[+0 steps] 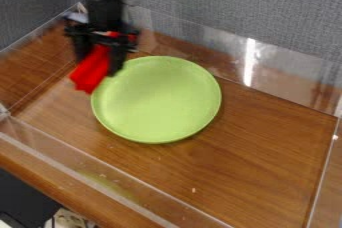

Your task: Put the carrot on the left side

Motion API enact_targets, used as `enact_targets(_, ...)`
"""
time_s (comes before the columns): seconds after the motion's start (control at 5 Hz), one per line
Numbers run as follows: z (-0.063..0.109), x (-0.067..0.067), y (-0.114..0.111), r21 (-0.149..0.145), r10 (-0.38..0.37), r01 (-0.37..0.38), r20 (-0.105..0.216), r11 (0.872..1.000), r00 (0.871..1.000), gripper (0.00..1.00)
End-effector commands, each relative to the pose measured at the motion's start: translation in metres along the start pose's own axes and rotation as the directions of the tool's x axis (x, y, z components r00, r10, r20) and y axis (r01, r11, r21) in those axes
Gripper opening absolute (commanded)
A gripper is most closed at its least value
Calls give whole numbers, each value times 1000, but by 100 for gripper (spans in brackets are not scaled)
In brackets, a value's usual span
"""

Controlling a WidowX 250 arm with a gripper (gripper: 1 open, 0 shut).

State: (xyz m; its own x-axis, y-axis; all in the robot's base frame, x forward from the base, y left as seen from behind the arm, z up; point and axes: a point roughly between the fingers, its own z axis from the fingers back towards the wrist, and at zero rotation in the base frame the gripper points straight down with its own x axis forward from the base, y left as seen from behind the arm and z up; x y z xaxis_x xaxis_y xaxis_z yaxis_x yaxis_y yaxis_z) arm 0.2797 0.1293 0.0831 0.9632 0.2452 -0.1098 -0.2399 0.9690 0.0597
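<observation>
While I watch from far away, my gripper [98, 64] points down with its jaws closed tight on the carrot [91, 71]. It is a red block, and it hangs right between the jaws, so nothing has to be reached for. It sits just past the left edge of the plate [158, 99], over the brown bench [267, 162]. I think it is a little above the wood and not yet touching it, but the picture is a bit blurry, so I cannot be sure.

Its long side runs on a slant, with the low end toward me and the left and the high end toward the plate. I have only one arm, so that arm does all the work.

What matters next is that the carrot is already on the left side of the plate. I think the move now is mostly further left, away from the plate. After that I would lower it until it rests on the wood, then let go. If I let go too high, it could tip and roll back against the plate.
</observation>
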Motion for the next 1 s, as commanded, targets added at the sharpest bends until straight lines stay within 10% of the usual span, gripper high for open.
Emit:
enact_targets(0.0,8,18,38,10,99,-99,38,995,994,0)
enact_targets(0.4,-5,34,55,8,78,-78,-3,997,997,0)
enact_targets(0.8,17,32,46,-7,63,-63,-17,998,998,0)
